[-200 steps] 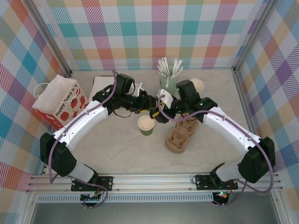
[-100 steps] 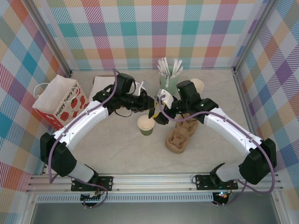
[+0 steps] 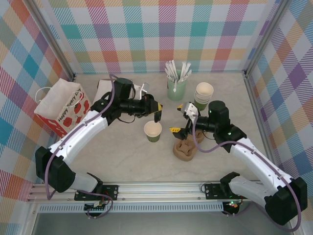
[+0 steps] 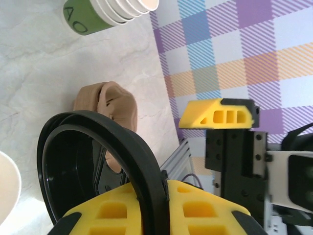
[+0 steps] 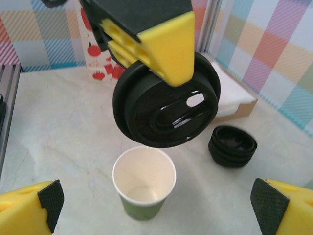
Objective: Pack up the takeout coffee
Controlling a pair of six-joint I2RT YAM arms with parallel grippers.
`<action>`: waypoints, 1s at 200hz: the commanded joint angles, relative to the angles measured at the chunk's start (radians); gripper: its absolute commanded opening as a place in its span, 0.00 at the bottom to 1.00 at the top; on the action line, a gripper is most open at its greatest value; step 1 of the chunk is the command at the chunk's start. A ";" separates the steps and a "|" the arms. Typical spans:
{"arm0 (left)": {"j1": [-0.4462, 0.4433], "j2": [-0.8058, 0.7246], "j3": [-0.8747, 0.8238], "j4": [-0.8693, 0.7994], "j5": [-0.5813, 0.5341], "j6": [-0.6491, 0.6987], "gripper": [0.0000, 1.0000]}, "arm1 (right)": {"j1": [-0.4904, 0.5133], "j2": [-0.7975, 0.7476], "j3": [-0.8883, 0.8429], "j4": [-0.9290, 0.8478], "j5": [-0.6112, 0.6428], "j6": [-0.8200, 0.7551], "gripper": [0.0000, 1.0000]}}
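A single green paper cup (image 3: 153, 131) stands lidless on the table's middle, its cream inside bare (image 5: 143, 183). Well above the cup hangs a round black lid (image 5: 166, 112), tilted on edge. My left gripper (image 3: 157, 115) is shut on the lid's rim (image 4: 146, 166), yellow fingers (image 4: 210, 205) on both sides. My right gripper (image 3: 181, 119) is open to the right of the cup, apart from lid and cup. Its yellow fingers (image 5: 27, 208) sit at the bottom corners of the right wrist view, facing the cup.
A brown pulp cup carrier (image 3: 186, 148) lies under the right arm. Behind it stand a stack of lidless green cups (image 3: 203, 94) and a pot of white stirrers (image 3: 176, 83). Spare black lids (image 5: 233, 145), a napkin box (image 3: 104, 89) and a red-and-white bag (image 3: 61, 105) sit left.
My right gripper has drawn back to the right, away from the lid, and now stands open. My left gripper has closed on the lid and risen slightly over the cup.
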 commanded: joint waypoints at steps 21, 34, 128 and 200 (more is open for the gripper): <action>0.010 -0.059 -0.009 0.146 0.119 -0.125 0.09 | 0.000 0.039 -0.005 0.330 -0.091 0.028 1.00; 0.009 -0.063 -0.011 0.157 0.128 -0.140 0.08 | 0.001 0.067 0.012 0.357 -0.097 0.029 1.00; 0.008 -0.063 -0.014 0.191 0.141 -0.166 0.07 | 0.022 0.246 0.161 0.395 -0.163 0.015 1.00; 0.007 -0.061 -0.002 0.194 0.157 -0.161 0.06 | 0.022 0.269 0.187 0.309 -0.232 -0.009 0.88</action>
